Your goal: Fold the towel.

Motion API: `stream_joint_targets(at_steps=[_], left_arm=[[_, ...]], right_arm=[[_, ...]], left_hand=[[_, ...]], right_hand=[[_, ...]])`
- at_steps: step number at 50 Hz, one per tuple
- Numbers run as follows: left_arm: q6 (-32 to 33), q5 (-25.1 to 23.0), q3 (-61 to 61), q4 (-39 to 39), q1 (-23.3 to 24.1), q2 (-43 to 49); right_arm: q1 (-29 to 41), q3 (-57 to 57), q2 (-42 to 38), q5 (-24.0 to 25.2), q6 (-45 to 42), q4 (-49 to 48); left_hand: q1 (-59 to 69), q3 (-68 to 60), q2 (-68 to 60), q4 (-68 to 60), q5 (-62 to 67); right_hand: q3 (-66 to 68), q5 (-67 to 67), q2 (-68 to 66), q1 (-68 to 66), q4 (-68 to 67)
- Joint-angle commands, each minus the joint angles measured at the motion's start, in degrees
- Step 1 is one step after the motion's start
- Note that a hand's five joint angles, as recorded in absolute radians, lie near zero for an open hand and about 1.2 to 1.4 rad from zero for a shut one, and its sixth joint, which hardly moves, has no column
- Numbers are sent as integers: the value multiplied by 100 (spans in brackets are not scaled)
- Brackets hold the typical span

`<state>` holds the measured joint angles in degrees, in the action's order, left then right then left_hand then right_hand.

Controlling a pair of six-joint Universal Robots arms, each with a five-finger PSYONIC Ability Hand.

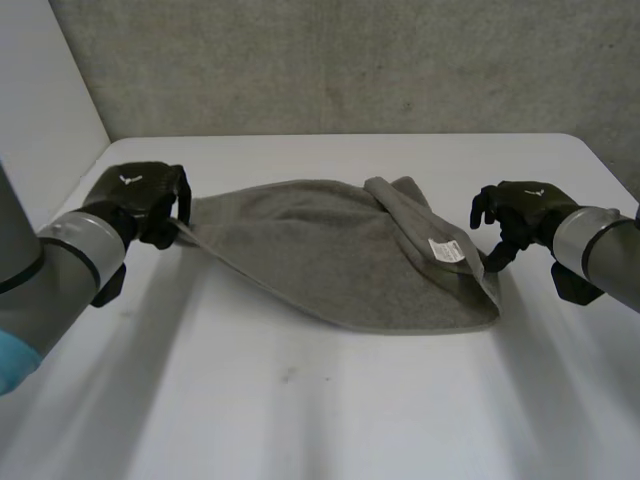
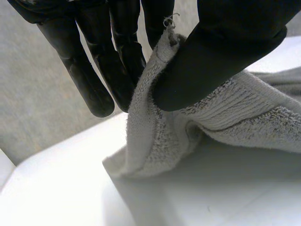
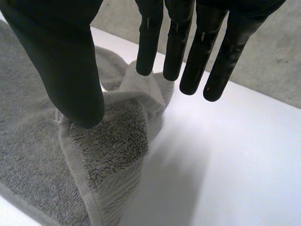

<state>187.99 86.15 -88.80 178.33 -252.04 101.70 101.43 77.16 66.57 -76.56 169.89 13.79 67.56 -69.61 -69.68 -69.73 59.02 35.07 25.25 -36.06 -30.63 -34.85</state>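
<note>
A grey towel [image 1: 340, 250] lies bunched and roughly doubled over across the middle of the white table [image 1: 330, 410], with a white label [image 1: 447, 250] near its right end. My left hand [image 1: 145, 195] is at the towel's left corner. In the left wrist view its thumb [image 2: 221, 52] pinches the towel's hemmed corner [image 2: 155, 127] against the fingers and holds it a little off the table. My right hand [image 1: 520, 212] hovers at the towel's right end. Its fingers [image 3: 188, 42] are straight and spread from the thumb, above the towel's right corner [image 3: 108, 141], which rests on the table.
A grey concrete wall [image 1: 350, 60] rises behind the table's far edge. A white panel [image 1: 40, 100] stands at the back left. Bare tabletop stretches in front of the towel towards me.
</note>
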Motion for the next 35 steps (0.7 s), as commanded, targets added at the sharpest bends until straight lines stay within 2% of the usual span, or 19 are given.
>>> stream_joint_targets(at_steps=[1, 7, 9, 10, 12, 13, 14, 15, 17, 21, 23, 25, 26, 28, 29, 31, 35], left_arm=[[-8, 7, -225, 123, -29, -624], [-16, 16, -270, 255, -47, -810], [-16, 16, -278, 308, -108, -836], [-16, 16, -278, 308, -108, -836], [-25, 16, -296, 317, -178, -845], [-25, 16, -296, 317, -179, -845], [-17, 16, -313, 326, -222, -836], [-16, 16, -314, 326, -223, -836], [-25, 7, -314, 334, -284, -836], [-25, 16, -322, 405, -363, -828], [-25, 7, -331, 449, -407, -819], [-25, 7, -357, 501, -442, -775], [-25, 7, -358, 501, -442, -775], [-25, 7, -366, 545, -469, -766], [-25, 7, -366, 545, -469, -766], [-34, 7, -384, 580, -478, -757], [-34, 7, -401, 581, -486, -740]], right_arm=[[79, 1159, 672, -17, -35, -788], [316, 1768, 937, -17, -421, -1687], [518, 1995, 955, 18, -1322, -2081], [518, 1996, 955, 18, -1327, -2082], [606, 2119, 920, -25, -2350, -2109], [606, 2119, 919, -26, -2355, -2109], [606, 2206, 902, 0, -2912, -2109], [606, 2207, 902, 1, -2918, -2109], [606, 2417, 911, 44, -3836, -2117], [598, 2576, 875, 97, -4535, -2196], [562, 2603, 796, 238, -4763, -2205], [519, 2638, 656, 754, -5096, -2205], [518, 2638, 656, 757, -5097, -2205], [492, 2638, 525, 1334, -5246, -2223], [492, 2638, 524, 1337, -5247, -2223], [492, 2559, 332, 1704, -5351, -2363], [501, 2480, 112, 1829, -5588, -2556]], left_hand=[[1244, -1039, -1032, -1027, 1098], [1244, -1039, -1032, -1027, 1098], [1244, -1039, -1032, -1027, 1098], [1244, -1039, -1032, -1027, 1098], [1244, -1039, -1032, -1027, 1098], [1244, -1039, -1032, -1027, 1098], [1244, -1039, -1032, -1027, 1098], [1244, -1039, -1032, -1027, 1098], [1244, -1039, -1032, -1027, 1098], [1244, -1039, -1032, -1027, 1098], [1244, -1039, -1032, -1027, 1098], [1244, -1039, -1032, -1027, 1098], [1244, -1039, -1032, -1027, 1098], [1244, -1039, -1032, -1027, 1098], [1244, -1039, -1032, -1027, 1098], [1244, -1039, -1032, -1027, 1098], [1244, -1039, -1032, -1027, 1098]], right_hand=[[-159, -178, 258, -284, 138], [-800, -818, 899, 356, 778], [-867, -885, 966, 423, 845], [-867, -885, 966, 423, 845], [-867, -885, 966, 423, 845], [-867, -885, 966, 423, 845], [-867, -885, 966, 423, 845], [-867, -885, 966, 423, 845], [-867, -885, 966, 423, 845], [-867, -885, 966, 423, 845], [-867, -885, 966, 423, 845], [-850, -868, 949, 407, 828], [-850, -868, 949, 407, 828], [-884, -902, 983, 440, 862], [-884, -902, 983, 440, 862], [-934, -952, 1033, 491, 912], [-1051, -1069, 1150, 607, 1029]])
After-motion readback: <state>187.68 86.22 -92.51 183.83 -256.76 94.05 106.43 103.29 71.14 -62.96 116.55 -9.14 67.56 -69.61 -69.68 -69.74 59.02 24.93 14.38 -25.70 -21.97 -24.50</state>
